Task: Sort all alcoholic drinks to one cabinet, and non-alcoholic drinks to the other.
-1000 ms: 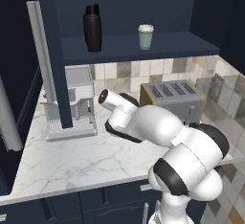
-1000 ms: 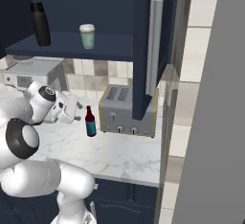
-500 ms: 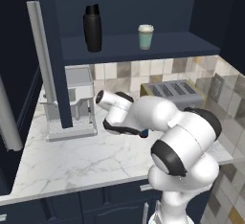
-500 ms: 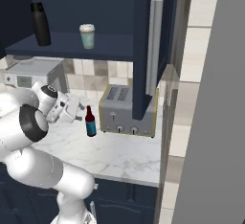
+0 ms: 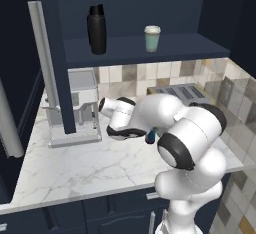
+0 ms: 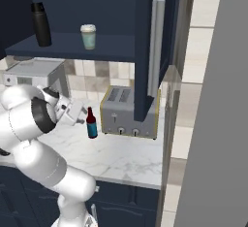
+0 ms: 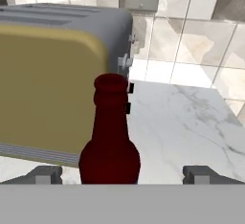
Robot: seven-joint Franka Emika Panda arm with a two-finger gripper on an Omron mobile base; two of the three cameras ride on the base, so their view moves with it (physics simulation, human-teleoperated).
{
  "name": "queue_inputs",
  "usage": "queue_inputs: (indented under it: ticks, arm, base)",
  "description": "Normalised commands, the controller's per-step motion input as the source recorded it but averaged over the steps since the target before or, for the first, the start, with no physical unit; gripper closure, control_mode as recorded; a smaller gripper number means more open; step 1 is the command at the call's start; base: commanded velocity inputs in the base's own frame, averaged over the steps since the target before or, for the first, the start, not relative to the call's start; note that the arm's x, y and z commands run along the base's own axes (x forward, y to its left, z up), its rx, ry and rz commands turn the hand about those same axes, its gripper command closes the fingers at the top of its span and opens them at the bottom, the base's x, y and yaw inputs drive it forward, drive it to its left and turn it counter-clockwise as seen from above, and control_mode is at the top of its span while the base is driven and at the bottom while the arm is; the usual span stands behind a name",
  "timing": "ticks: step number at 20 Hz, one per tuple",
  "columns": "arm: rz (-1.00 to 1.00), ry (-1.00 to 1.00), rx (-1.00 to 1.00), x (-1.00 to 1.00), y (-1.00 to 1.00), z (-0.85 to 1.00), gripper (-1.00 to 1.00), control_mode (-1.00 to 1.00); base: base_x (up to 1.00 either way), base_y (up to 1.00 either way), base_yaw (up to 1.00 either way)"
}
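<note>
A dark red-brown bottle (image 6: 91, 123) with a blue label stands upright on the marble counter (image 6: 121, 155), just left of the toaster. My gripper (image 6: 79, 116) sits level with it on its left, open. In the hand view the bottle (image 7: 110, 137) stands between my spread fingertips (image 7: 46, 175), untouched. A sliver of the bottle (image 5: 150, 137) peeks from behind my forearm. On the wide cabinet shelf (image 5: 170, 45) above stand a black flask (image 5: 96, 29) and a pale teal cup (image 5: 152, 38) with a white lid.
A grey and yellow toaster (image 6: 128, 112) stands just right of the bottle. A coffee machine (image 5: 80, 103) sits at the counter's left. The open cabinet door (image 6: 145, 51) with its long silver handle (image 6: 156, 46) hangs over the toaster. Tiled wall (image 7: 191, 36) lies beyond.
My arm has reached further forward over the counter and the hand has edged toward the bottle. The jaws have stayed open, and the bottle, flask and cup have not moved.
</note>
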Motion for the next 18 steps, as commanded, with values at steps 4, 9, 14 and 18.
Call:
queue_inputs:
  ticks: [4,9,14,18]
  arm:
    - [-0.04,0.03,-0.06,0.00,-0.15,-0.10,-1.00,-1.00]
    - [-0.03,0.04,-0.05,0.00,-0.15,-0.07,-1.00,-1.00]
    - [-0.01,0.06,-0.03,0.04,-0.13,0.00,-1.00,-1.00]
    - [0.00,0.06,-0.03,0.10,-0.09,0.00,-1.00,-1.00]
  base:
    - [0.00,0.00,0.00]
    - [0.00,0.00,0.00]
    - [0.00,0.00,0.00]
    - [0.00,0.00,0.00]
